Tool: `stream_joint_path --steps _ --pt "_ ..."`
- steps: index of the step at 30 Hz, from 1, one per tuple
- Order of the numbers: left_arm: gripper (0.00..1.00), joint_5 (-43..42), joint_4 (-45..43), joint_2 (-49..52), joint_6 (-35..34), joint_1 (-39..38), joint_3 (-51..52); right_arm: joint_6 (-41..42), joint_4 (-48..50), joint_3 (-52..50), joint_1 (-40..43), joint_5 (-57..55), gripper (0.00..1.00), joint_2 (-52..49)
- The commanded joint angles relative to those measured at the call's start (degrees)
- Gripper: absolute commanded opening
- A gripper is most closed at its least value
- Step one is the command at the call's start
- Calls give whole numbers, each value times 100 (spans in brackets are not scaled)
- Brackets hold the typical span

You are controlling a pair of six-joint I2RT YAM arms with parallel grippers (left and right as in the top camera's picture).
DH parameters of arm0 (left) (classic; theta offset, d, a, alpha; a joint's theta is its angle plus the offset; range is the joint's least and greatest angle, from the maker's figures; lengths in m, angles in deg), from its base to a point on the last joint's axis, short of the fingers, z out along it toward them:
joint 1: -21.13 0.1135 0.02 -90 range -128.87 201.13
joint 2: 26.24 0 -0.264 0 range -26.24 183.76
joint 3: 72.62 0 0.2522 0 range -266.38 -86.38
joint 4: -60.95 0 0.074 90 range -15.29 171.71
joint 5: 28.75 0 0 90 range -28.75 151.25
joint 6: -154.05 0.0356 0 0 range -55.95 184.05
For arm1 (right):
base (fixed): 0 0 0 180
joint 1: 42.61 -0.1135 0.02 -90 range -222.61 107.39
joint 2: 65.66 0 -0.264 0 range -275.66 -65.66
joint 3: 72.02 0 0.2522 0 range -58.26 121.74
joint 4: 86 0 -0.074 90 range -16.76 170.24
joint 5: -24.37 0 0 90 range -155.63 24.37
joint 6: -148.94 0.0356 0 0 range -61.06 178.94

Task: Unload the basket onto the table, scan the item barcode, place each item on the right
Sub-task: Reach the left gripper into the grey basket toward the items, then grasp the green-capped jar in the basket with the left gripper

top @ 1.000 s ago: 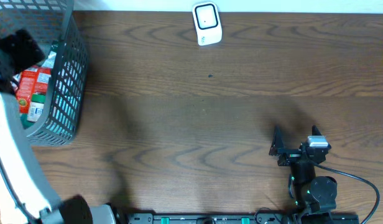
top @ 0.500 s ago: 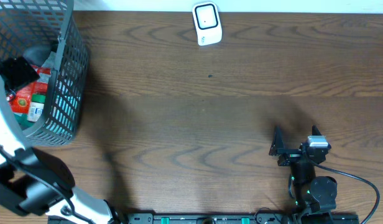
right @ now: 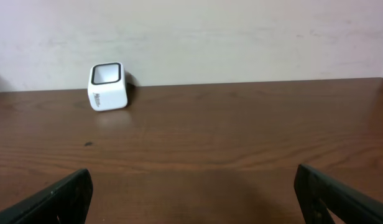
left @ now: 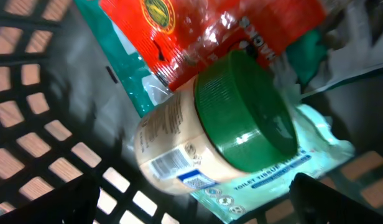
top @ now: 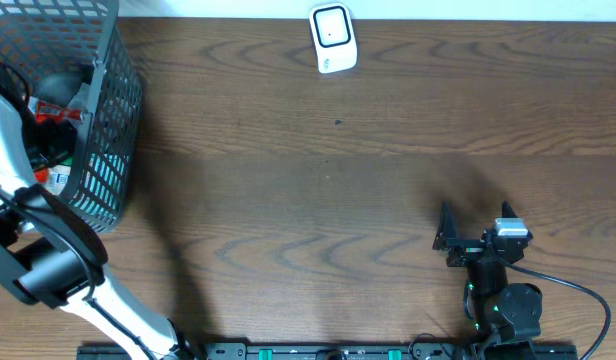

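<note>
Dark wood counter point(top: 318, 200), jar point(left: 179, 140) lying sideways in the basket point(top: 108, 130) right below my left hand point(left: 198, 202), spread wide and empty. Right hand point(top: 478, 235) too. Jar looks rigid, probably slick, so I'd grab the ribbed lid point(left: 244, 112), barcode point(left: 163, 167) left clear.

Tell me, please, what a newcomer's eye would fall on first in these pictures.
First, the grey mesh basket at the table's far left, with the left arm reaching into it. Inside, the left wrist view shows a cream jar with a green lid, its barcode label showing, lying on a toilet tissue pack beside a red packet. A small white scanner stands alone at the table's far edge.
</note>
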Motion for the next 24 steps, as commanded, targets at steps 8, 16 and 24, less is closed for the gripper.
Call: stream_joint_path --steps 8,16,24 --pt "98 70 -17 234 74 31 210 -24 -17 -7 68 -70 99 28" --pt "98 50 -363 234 76 31 424 -24 -17 -7 68 -70 99 28" --pt "98 46 -780 234 76 31 651 -24 -17 -7 68 -70 99 28"
